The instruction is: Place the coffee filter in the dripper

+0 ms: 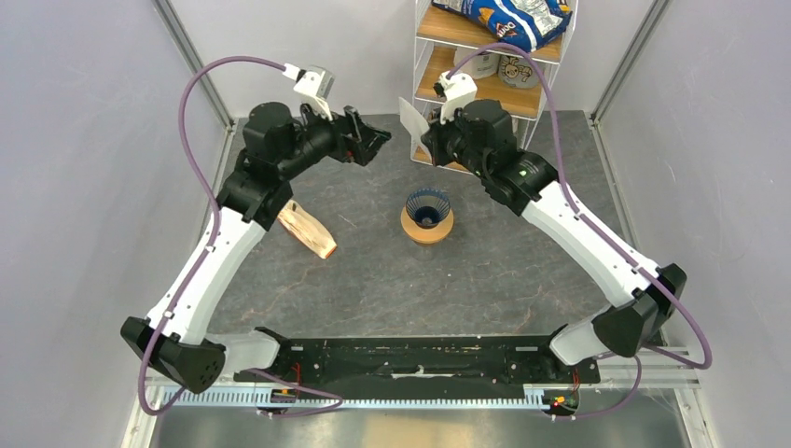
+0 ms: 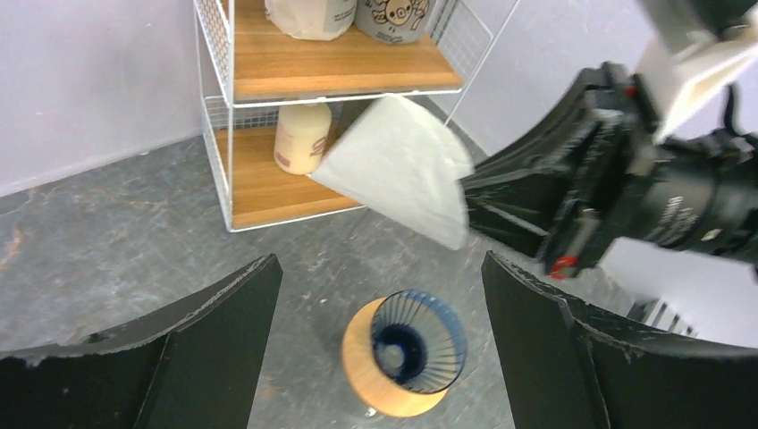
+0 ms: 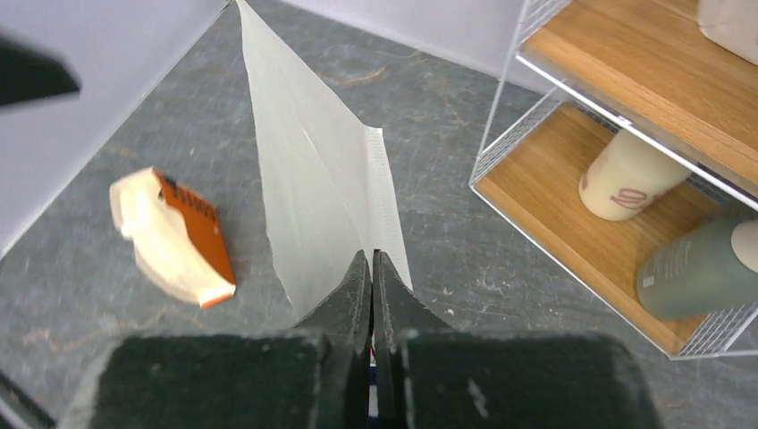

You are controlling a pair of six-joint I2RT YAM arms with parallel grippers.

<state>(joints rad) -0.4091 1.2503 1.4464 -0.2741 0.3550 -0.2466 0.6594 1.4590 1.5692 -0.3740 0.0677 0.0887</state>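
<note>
At the left, the paper stack (image 1: pixel 307 230) lies on the table (image 1: pixel 522 271). Above it the left gripper (image 1: pixel 376 143) stands spread wide with nothing between its fingers. In the middle the dripper (image 1: pixel 427 207) sits empty on an orange-brown ring (image 1: pixel 427 227). Farther right, the right gripper (image 1: pixel 427 140) is clenched on the coffee filter (image 1: pixel 410 119), holding it in the air, apart from the dripper and toward the wire shelf (image 1: pixel 485 93). The filter is in hand, so carrying it over, lowering it and letting go are left, I judge. The left wrist view shows the dripper's bare ribbed inside. The right wrist view shows the pinch at the filter's seamed edge.
</note>
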